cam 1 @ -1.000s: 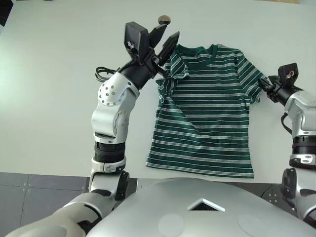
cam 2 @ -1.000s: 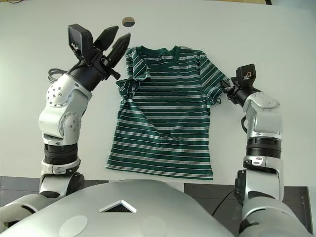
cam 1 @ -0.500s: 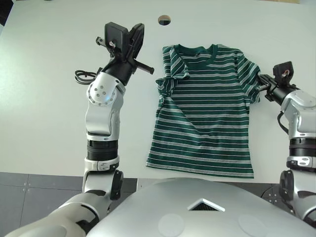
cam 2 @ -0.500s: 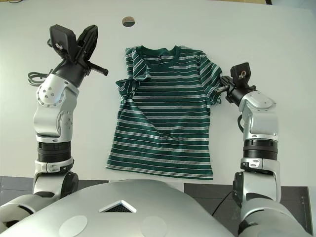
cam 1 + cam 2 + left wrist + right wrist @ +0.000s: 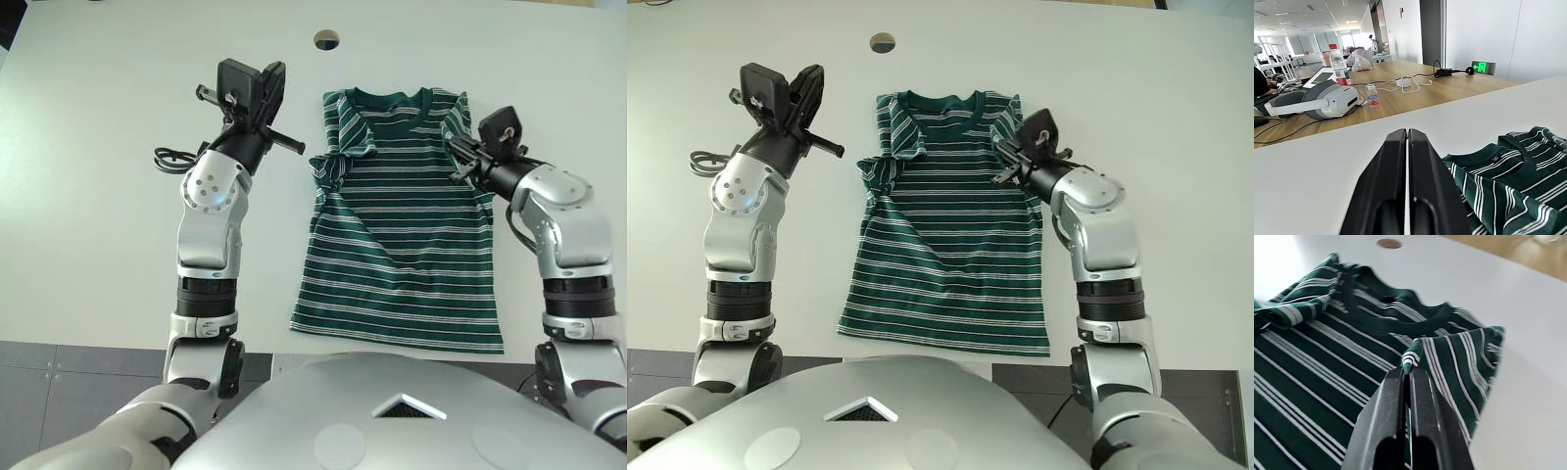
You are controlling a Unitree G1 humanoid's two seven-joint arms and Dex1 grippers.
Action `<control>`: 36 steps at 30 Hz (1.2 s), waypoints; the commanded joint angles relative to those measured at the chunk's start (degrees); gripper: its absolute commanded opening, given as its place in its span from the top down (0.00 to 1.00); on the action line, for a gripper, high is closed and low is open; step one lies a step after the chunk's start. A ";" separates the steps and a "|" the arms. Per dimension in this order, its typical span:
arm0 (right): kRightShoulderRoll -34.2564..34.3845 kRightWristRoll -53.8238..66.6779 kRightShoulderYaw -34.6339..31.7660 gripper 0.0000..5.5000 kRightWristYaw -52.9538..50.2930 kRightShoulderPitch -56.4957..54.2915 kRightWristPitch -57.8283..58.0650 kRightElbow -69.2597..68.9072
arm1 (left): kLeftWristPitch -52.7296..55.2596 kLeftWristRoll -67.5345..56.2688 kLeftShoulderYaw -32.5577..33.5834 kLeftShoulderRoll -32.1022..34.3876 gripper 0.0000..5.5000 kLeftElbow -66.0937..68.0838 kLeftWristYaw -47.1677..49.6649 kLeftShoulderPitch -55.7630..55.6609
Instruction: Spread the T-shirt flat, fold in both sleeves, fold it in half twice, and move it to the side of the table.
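A: Where to look for the T-shirt (image 5: 402,245)?
B: Spread on the white surface (image 5: 98,215), collar (image 5: 392,98) at the far end, hem (image 5: 397,338) at the near edge. Long axis straight away from the robot.
A: And in the right gripper (image 5: 460,162)?
B: Clenched on the edge of the right sleeve (image 5: 1459,362), with the fingers (image 5: 1435,440) pinching the striped cloth. Lifted and drawn inward over the chest, just beside the collar.
A: Mid-fold on that side, then?
B: Judged so. Doubled back at the sleeve, not yet laid down.
A: Which way from here?
B: Back out to the right, away from the shirt. Across the long axis, not along it. But first letting go, to leave a fold line parallel with the shirt's side.
A: And the left gripper (image 5: 272,78)?
B: Raised above the surface to the left of the shirt, well apart from the cloth. Pressed together at the fingers, holding nothing.
A: And the left sleeve (image 5: 331,163)?
B: Bunched up by the left shoulder. Possibly folded in already, possibly just crumpled; hard to tell from the head views.
A: Nearer arm for tidying that?
B: The left, clearly. Inward of those fingers and lower, so a reach down and toward the right.
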 commanded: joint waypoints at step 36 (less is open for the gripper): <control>-42.88 -29.72 -15.21 0.55 16.09 41.51 -70.64 -8.67 | -41.15 21.12 -10.55 49.02 0.55 -8.36 -32.64 23.45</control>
